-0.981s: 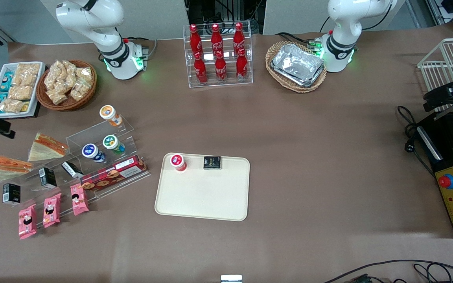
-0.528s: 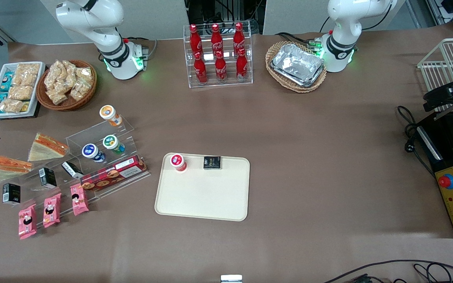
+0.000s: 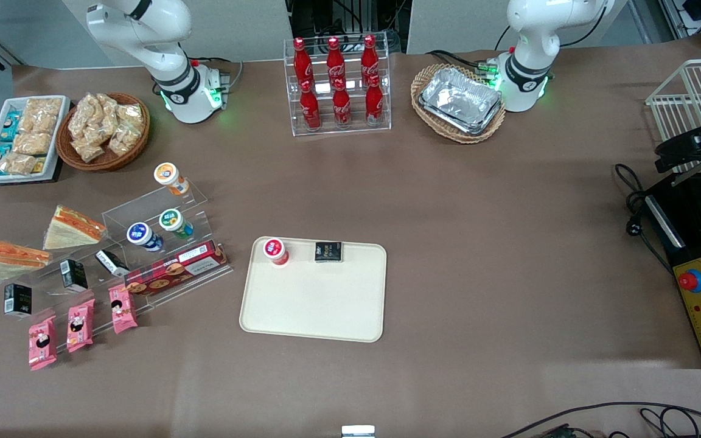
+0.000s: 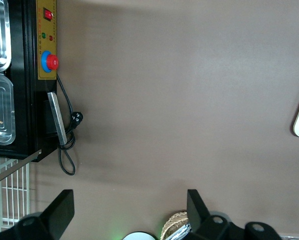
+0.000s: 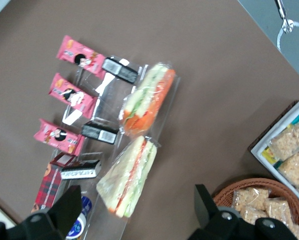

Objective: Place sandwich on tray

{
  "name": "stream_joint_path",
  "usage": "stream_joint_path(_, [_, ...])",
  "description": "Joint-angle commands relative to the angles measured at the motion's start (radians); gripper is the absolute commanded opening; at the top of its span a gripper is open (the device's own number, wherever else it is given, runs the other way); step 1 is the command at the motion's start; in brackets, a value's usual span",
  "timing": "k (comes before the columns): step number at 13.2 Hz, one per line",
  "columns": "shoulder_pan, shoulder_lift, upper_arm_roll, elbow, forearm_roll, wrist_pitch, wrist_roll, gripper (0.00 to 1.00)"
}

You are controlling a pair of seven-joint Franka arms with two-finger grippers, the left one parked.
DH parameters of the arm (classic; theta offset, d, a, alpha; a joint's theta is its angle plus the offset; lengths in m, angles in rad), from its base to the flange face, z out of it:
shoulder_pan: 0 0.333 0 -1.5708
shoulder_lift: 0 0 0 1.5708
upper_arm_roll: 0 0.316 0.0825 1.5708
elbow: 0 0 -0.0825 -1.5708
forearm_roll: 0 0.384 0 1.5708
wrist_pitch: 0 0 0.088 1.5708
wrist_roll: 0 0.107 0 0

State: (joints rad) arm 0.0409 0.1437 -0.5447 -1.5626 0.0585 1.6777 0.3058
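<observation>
The end effector (image 5: pixel 132 210) hangs high above the snack display with fingers spread wide and empty, apparently lining up a grasp; the wrapped sandwich (image 3: pixel 73 227) rests against the clear acrylic riser (image 3: pixel 162 207), well apart from the cream tray (image 3: pixel 314 304) mid-bench.

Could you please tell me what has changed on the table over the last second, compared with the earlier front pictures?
The pincer has slid out of the front view past the working arm's end of the table; it now hangs open above the two sandwiches, holding nothing. The sandwich and the other wrapped wedge lie where they were, and the tray still carries only the red-capped cup and the black packet.
</observation>
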Motion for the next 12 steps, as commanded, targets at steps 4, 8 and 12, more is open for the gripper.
stream_joint_path(4, [-0.025,0.114,-0.077,0.013,0.112,0.080,0.044,1.00])
stream_joint_path(8, [-0.050,0.163,-0.096,0.022,0.161,0.145,0.044,1.00])
stream_joint_path(12, [-0.056,0.206,-0.101,0.024,0.259,0.215,0.049,1.00])
